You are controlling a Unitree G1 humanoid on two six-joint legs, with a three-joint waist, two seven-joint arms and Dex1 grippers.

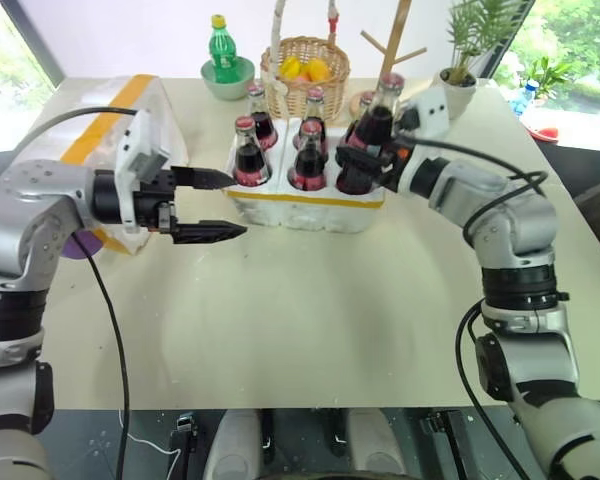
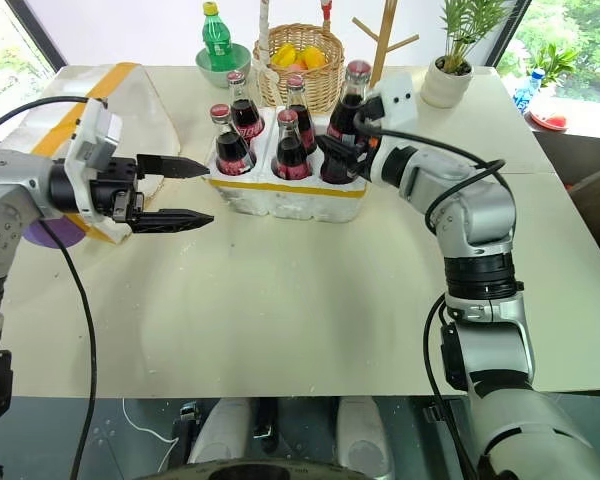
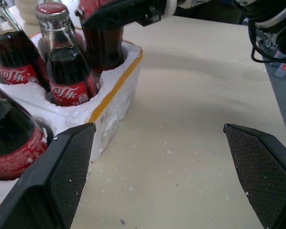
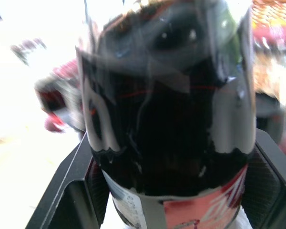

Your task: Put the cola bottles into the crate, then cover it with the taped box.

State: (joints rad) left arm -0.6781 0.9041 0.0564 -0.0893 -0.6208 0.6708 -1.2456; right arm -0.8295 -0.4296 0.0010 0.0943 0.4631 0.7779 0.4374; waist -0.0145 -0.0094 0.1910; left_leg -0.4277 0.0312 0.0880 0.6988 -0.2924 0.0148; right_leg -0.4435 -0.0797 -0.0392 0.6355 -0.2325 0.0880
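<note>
Cola bottle (image 1: pixel 372 130) clamped in right gripper (image 1: pixel 365 152) over the crate's (image 1: pixel 305 208) right end, five bottles (image 1: pixel 250 155) standing in the holes, left gripper (image 1: pixel 220 205) spread wide, empty, beside the crate, taped box (image 1: pixel 120 120) behind it, wicker basket (image 1: pixel 305 75) and green bottle (image 1: pixel 222 50) beyond.

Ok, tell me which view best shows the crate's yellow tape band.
The left eye view: the crate's yellow tape band runs unbroken along its whole front. The right eye view shows the same. The left wrist view catches one corner stretch; the right wrist view shows a cola bottle close up.
</note>
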